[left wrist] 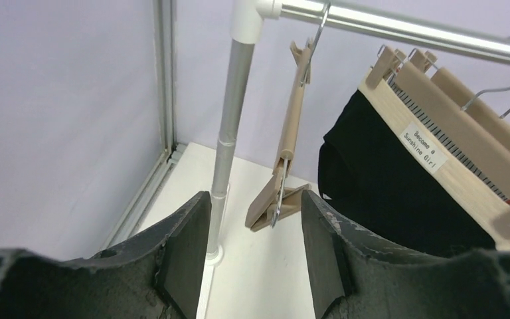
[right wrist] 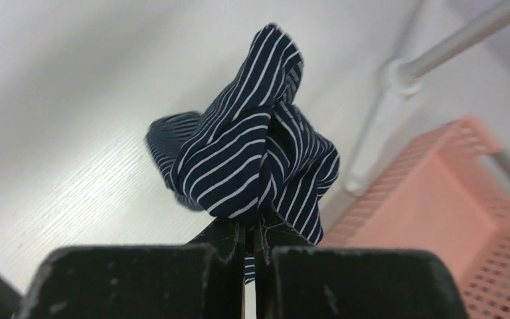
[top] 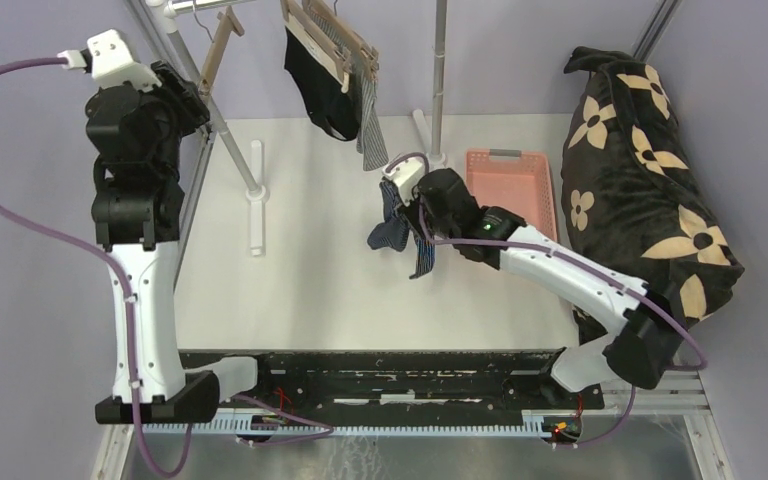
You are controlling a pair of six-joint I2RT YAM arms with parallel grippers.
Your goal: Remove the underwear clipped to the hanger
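My right gripper (top: 407,207) is shut on the dark navy striped underwear (top: 392,225), which hangs bunched above the table's middle; the right wrist view shows the cloth (right wrist: 249,163) pinched between the jaws (right wrist: 251,229). The plain black underwear (top: 318,85) and the grey-and-white striped one (top: 371,125) hang clipped to wooden hangers (top: 332,38) on the rail. My left gripper (top: 182,95) is raised at the back left, open and empty (left wrist: 251,219). An empty wooden clip hanger (left wrist: 291,143) hangs beyond its jaws, with the black underwear (left wrist: 385,186) to the right.
A pink basket (top: 512,185) stands on the table right of my right gripper, also in the right wrist view (right wrist: 451,219). A large black blanket with tan flowers (top: 640,170) lies at the far right. The rack's metal posts (top: 230,140) stand at the back.
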